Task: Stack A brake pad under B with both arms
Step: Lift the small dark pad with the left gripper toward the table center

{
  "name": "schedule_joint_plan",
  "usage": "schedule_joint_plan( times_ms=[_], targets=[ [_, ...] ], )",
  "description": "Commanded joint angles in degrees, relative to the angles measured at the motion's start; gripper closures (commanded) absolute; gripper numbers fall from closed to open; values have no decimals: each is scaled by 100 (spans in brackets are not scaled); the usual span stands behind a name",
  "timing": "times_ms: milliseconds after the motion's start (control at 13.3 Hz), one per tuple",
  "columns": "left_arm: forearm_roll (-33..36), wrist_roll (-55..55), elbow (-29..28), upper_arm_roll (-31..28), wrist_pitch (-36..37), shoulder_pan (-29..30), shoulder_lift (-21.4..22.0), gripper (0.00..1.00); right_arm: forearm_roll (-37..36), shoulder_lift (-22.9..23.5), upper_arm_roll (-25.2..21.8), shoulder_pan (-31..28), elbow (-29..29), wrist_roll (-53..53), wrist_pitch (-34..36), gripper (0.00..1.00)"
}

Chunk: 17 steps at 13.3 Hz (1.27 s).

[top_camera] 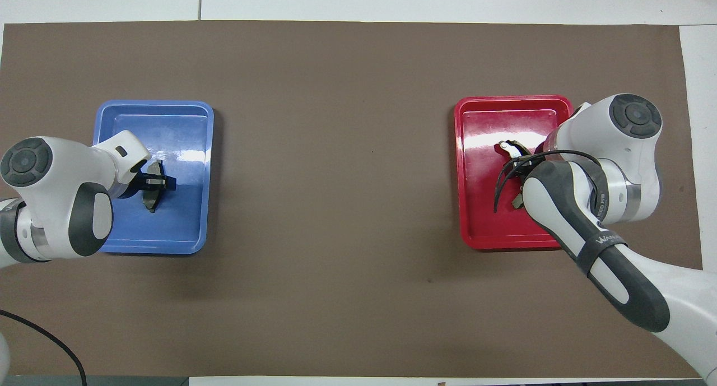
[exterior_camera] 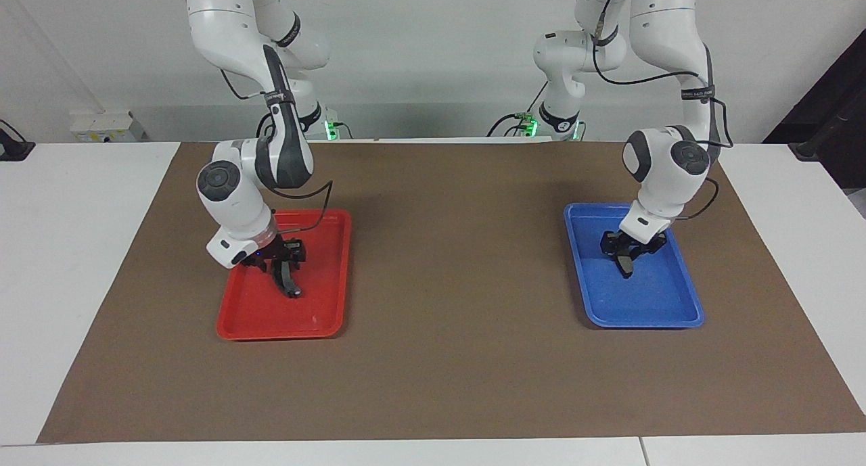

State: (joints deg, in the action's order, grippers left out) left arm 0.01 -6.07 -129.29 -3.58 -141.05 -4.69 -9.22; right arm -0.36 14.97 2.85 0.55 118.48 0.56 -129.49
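Note:
The short dark grey pad A (exterior_camera: 627, 266) lies in the blue tray (exterior_camera: 649, 310) at the left arm's end of the table. My left gripper (exterior_camera: 629, 251) is low over it, fingers apart on either side of the pad; the overhead view shows the pad (top_camera: 151, 199) under the gripper (top_camera: 156, 182). The long black crescent pad B (exterior_camera: 289, 287) lies in the red tray (exterior_camera: 270, 320) at the right arm's end. My right gripper (exterior_camera: 279, 260) is down over its middle, fingers apart. In the overhead view the right arm hides most of pad B (top_camera: 508, 147).
A brown mat (exterior_camera: 460, 263) covers the table between the two trays. The blue tray (top_camera: 185, 229) and the red tray (top_camera: 482, 229) stand far apart at the two ends of the mat. Cables hang from both wrists.

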Motion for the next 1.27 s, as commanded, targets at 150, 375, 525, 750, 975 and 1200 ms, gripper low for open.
schedule_joint_plan(
  times_ms=[150,375,525,750,975,1200],
  targets=[
    [17,-131,630,-55,1005,39,-10,99,-69,-21,75,-108,44,260,-41,41],
    [8,-53,1290,-20,1842,-31,87,99,-69,-29,75,-116,44,384,-32,59],
    [-18,262,1625,120,2274,-75,166,99,-69,-30,75,-108,44,357,11,95],
    [-18,1349,1837,882,2329,-84,175,99,-78,-38,75,-116,-140,392,300,100],
    [-10,2615,1969,1936,2083,-41,157,99,-78,-73,84,-99,-483,393,696,100],
    [43,3601,1986,2913,1617,56,88,99,-87,-82,84,-81,-852,445,1179,100]
  ],
)
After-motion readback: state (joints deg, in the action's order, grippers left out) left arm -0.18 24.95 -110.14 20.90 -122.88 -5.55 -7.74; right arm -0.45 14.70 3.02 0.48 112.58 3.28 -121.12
